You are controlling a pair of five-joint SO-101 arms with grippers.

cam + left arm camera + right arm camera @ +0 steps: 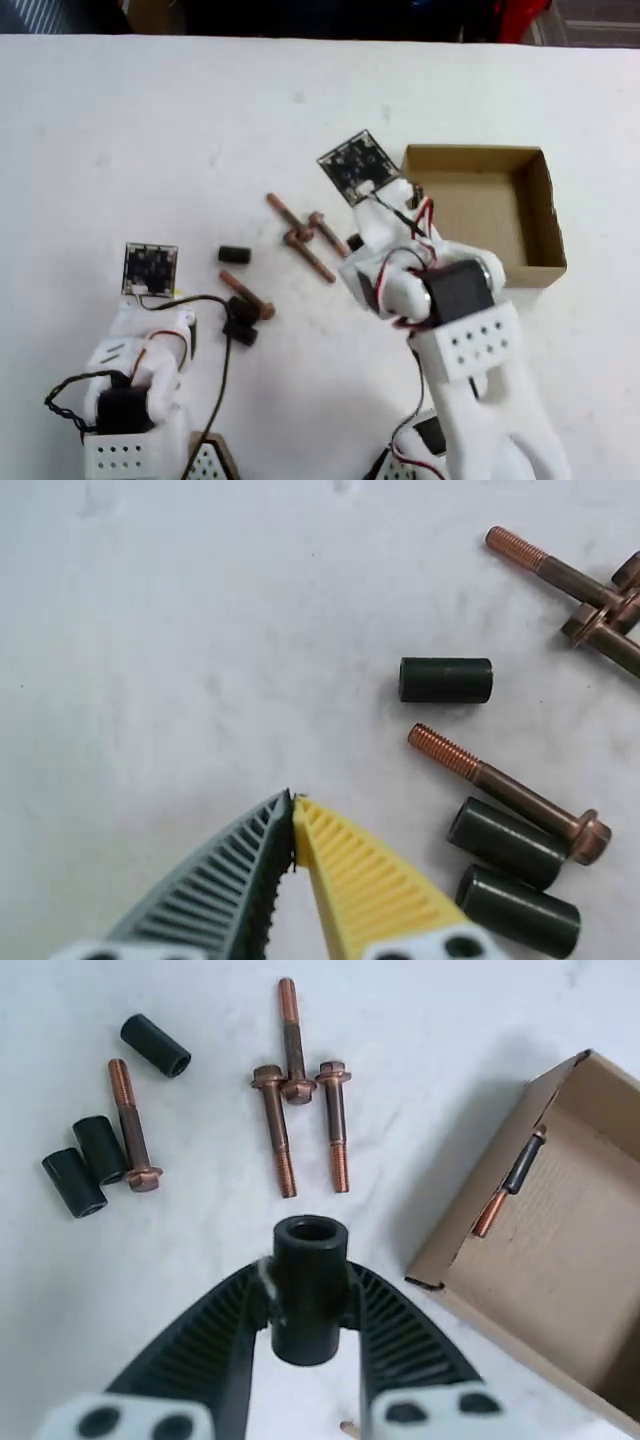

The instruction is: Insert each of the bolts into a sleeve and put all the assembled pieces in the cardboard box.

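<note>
My right gripper [308, 1285] is shut on a black sleeve [307, 1250], held upright above the table just beside the cardboard box [570, 1290]. One assembled bolt-and-sleeve piece [514, 1176] lies inside the box. Three copper bolts [276, 1120] lie close together beyond the held sleeve. A fourth bolt [128, 1125] lies beside two black sleeves [100, 1147], with another sleeve [155, 1045] farther off. My left gripper [293, 802] is shut on nothing, hovering over bare table to the side of that bolt [505, 792] and the lone sleeve [445, 679].
The open box [535, 215] stands at the table's right, close to the right arm [450, 300]. The loose bolts [300, 235] and sleeves [240, 325] lie between the two arms. A black cable [215, 400] runs across the table by the left arm.
</note>
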